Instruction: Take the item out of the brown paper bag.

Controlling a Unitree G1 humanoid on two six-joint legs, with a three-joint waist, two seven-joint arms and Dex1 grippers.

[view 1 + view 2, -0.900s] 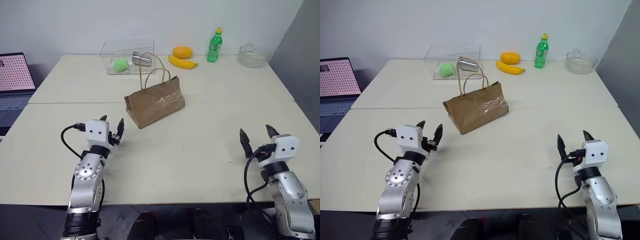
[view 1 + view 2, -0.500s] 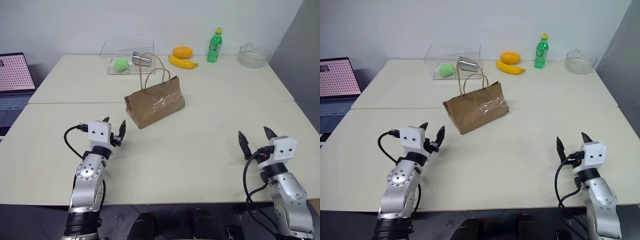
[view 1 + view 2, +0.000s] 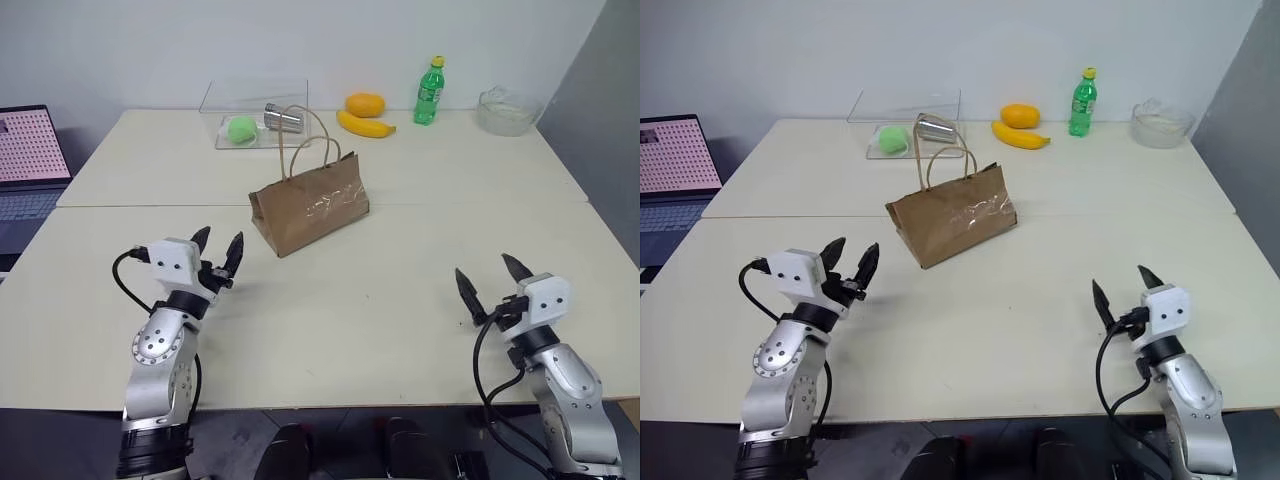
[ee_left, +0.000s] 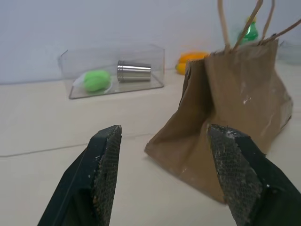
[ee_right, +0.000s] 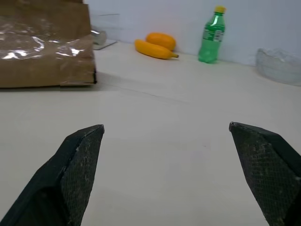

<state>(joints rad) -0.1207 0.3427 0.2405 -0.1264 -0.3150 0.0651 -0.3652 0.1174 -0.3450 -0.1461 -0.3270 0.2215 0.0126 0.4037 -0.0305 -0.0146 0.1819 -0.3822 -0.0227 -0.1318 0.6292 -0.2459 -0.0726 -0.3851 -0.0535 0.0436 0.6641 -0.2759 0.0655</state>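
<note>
Task isn't started yet. The brown paper bag (image 3: 308,204) is standing mid-table, untouched; the item is presumably sitting inside it, unseen. The left gripper (image 3: 217,254) is hovering near the bag's end, jaws partly spread and empty. The right gripper (image 3: 491,281) is sitting well apart, gaping wide, empty.

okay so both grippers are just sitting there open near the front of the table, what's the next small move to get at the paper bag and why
Probably ease the left gripper forward toward the brown paper bag. It is the nearer one, open and empty, and in its wrist view the bag's near end already sits just beyond its fingers. The right gripper is farther off to the side. The bag stands upright, untouched, handles up.
</note>
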